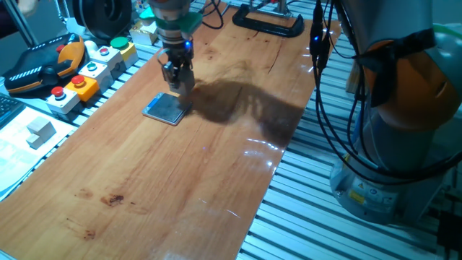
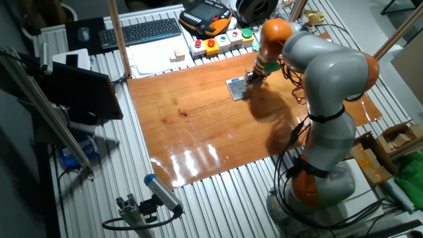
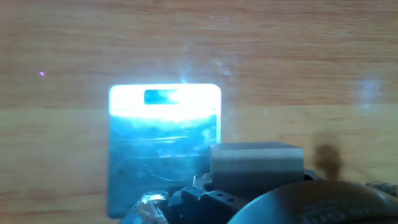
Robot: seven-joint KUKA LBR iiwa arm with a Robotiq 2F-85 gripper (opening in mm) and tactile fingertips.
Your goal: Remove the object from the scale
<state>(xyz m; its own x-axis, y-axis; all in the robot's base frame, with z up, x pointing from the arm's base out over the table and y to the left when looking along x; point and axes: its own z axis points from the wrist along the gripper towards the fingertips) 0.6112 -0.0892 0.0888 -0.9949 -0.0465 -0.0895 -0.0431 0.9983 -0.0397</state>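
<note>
The cube (image 3: 255, 163) is seen gripped between the fingers (image 3: 205, 196), overhanging the scale (image 3: 163, 146) edge. The removal is judged under way; it must next be carried clear and set on the tabletop (image 1: 180, 180).

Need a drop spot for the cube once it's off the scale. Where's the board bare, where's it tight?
Bare: the wide stretch of wooden board in front of the scale, out to its near edge, and the shadowed part beside the gripper. Tight: the far edge by the button boxes, black clamp and the paper with a pale block.
</note>
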